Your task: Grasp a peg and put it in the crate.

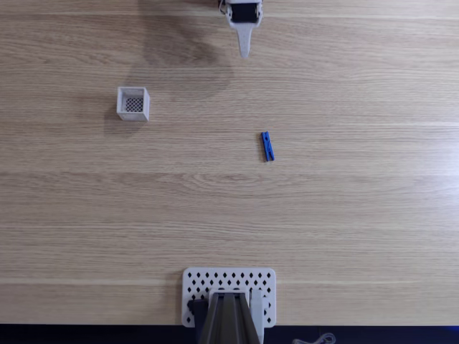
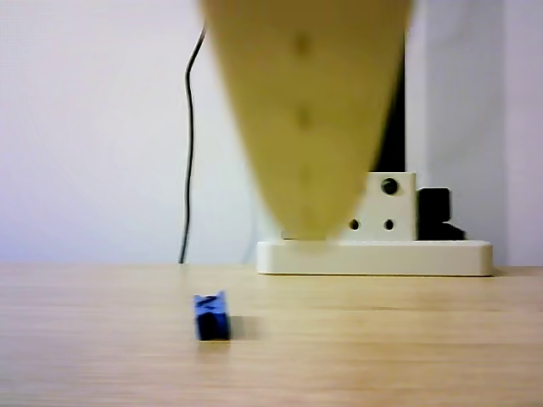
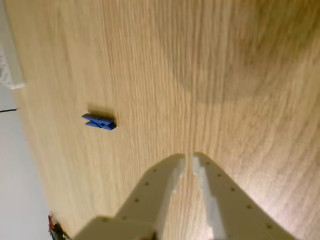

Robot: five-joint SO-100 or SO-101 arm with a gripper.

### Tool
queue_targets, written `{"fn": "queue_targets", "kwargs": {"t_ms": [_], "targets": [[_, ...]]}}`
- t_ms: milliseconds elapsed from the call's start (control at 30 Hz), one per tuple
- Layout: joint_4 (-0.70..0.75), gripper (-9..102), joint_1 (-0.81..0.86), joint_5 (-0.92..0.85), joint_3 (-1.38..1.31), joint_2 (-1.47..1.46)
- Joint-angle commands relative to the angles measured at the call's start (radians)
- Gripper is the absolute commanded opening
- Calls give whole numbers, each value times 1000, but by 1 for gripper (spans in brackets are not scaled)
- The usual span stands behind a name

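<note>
The step in hand looks like the approach, with nothing grasped yet; the gripper (image 3: 188,161) hangs above the bare wooden desk (image 3: 225,60) in the wrist view, its jaws nearly closed with only a thin slit between the tips, and nothing held between them; in the fixed view the gripper (image 1: 244,49) sits at the top edge, pointing down the picture.

The blue clothes-peg (image 1: 267,146) lies flat on the desk near the middle of the fixed view, well apart from the gripper and lying roughly lengthwise up and down the picture; the other view shows the peg (image 2: 211,315) end-on, low on the desk; in the wrist view it lies up and to the left of the jaw tips. The white crate (image 1: 133,103) stands upright to the left in the fixed view, well apart from the peg, its dark mesh bottom bare.

Next, I judge, the jaws must open wider; the arm must reach over the peg, line the jaws across its narrow width, then descend and close.
</note>
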Motion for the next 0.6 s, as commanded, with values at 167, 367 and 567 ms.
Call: {"fn": "queue_targets", "kwargs": {"t_ms": [167,367,567], "targets": [[5,-1,-9,-235,-557,-546],[-11,-1,15,-854,-738,-765],[-72,-1,60,-1485,-825,-831]]}}
